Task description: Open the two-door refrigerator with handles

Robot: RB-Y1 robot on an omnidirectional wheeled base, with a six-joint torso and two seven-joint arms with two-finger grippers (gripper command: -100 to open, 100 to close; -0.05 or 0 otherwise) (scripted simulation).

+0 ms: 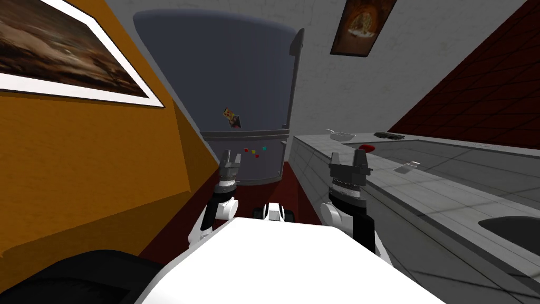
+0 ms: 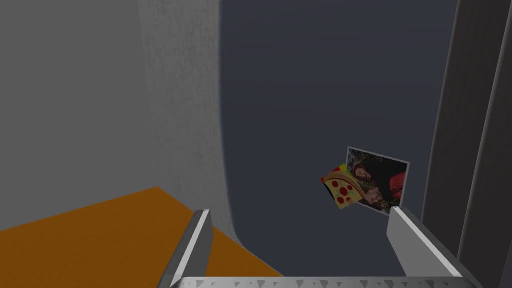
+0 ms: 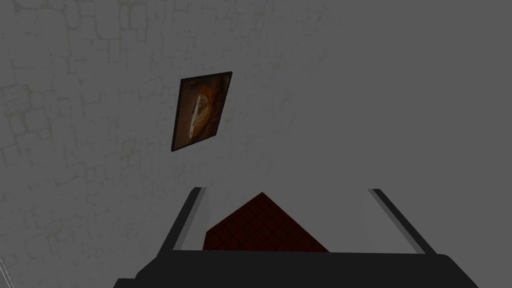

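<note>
The refrigerator (image 1: 232, 79) is dark blue-grey and stands straight ahead, with a tall upper door above a shorter lower door (image 1: 253, 158). A long grey handle (image 1: 293, 79) runs down the upper door's right edge. My left gripper (image 1: 230, 158) is open and empty in front of the lower door, short of touching it. In the left wrist view that gripper (image 2: 298, 212) points up at the upper door (image 2: 325, 100), with the ledge between the doors off beside one finger. A photo and pizza magnet (image 2: 370, 180) stick to the door. My right gripper (image 1: 348, 158) is held open and empty beside the counter.
An orange wall (image 1: 95, 174) closes in on the left, right beside the refrigerator. A grey counter (image 1: 422, 179) runs along the right with a white bowl (image 1: 341, 136), a red item (image 1: 367, 147) and a dark sink (image 1: 514, 232).
</note>
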